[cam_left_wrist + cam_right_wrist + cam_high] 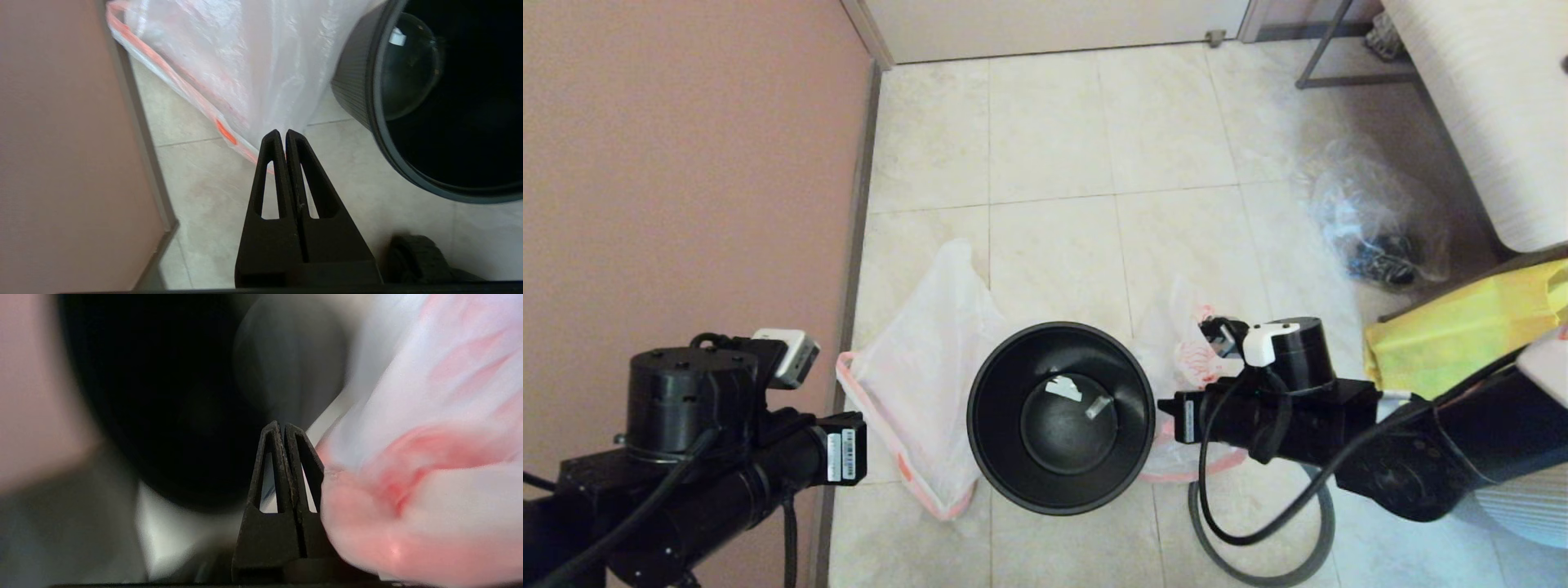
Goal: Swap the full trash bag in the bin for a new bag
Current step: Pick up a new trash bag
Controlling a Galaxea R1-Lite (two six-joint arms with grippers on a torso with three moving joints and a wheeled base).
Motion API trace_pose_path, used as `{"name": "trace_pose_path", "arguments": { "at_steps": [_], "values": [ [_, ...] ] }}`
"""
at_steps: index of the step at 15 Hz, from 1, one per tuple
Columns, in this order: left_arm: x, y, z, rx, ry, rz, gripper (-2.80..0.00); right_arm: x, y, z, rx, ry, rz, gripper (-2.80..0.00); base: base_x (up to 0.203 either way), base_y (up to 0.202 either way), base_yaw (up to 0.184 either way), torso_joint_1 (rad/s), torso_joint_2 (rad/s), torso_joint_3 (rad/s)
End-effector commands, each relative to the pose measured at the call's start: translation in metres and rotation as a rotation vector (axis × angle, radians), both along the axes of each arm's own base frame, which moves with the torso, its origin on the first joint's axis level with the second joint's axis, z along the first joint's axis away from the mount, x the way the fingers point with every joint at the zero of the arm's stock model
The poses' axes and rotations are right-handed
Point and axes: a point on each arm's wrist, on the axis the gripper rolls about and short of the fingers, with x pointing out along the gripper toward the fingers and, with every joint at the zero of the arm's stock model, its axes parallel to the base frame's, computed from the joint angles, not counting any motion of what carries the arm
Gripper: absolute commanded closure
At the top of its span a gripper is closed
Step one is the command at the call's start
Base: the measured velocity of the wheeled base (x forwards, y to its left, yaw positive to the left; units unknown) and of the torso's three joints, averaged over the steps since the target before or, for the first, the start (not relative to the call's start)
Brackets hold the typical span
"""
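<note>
The bin [1061,416] is set on the floor [1054,139] between the two arms, with two scraps [1063,388] lying in it. A bag [923,367] is spread flat to its left, beside the wall [686,163]; another bag [1188,351] lies to its right. Beyond that, a tied bag [1376,216] is placed, and the hoop [1258,539] lies nearer, under the right arm.

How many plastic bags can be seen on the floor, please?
4: a white bag with pink trim lying on each side of the bin, a clear bag holding dark items, and a yellow bag partly hidden behind the right arm.
</note>
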Motion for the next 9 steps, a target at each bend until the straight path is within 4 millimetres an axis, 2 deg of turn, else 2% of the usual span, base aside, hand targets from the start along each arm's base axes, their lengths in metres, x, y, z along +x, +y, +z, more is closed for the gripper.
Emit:
{"name": "trace_pose_path", "arguments": {
  "at_steps": [1, 4, 6, 9],
  "values": [
    [0.003, -0.001, 0.001, 0.005, -0.006, 0.008, 0.0, 0.034, -0.004, -0.03, -0.022, 0.006, -0.088, 0.0, 0.0, 0.0, 0.0, 0.0, 0.0, 0.0],
    [0.003, -0.001, 0.003, 0.002, -0.014, 0.008, 0.0, 0.064, -0.053, -0.03, -0.02, -0.022, -0.253, 0.0, 0.0, 0.0, 0.0, 0.0, 0.0, 0.0],
    [0.003, -0.001, 0.004, 0.0, -0.019, 0.01, 0.0, 0.076, -0.087, -0.04, -0.053, -0.011, -0.33, 0.0, 0.0, 0.0, 0.0, 0.0, 0.0, 0.0],
    [0.003, 0.0, 0.002, 0.001, -0.013, 0.012, 0.0, 0.088, -0.105, -0.089, -0.175, 0.064, -0.336, 0.0, 0.0, 0.0, 0.0, 0.0, 0.0, 0.0]
  ]
}}
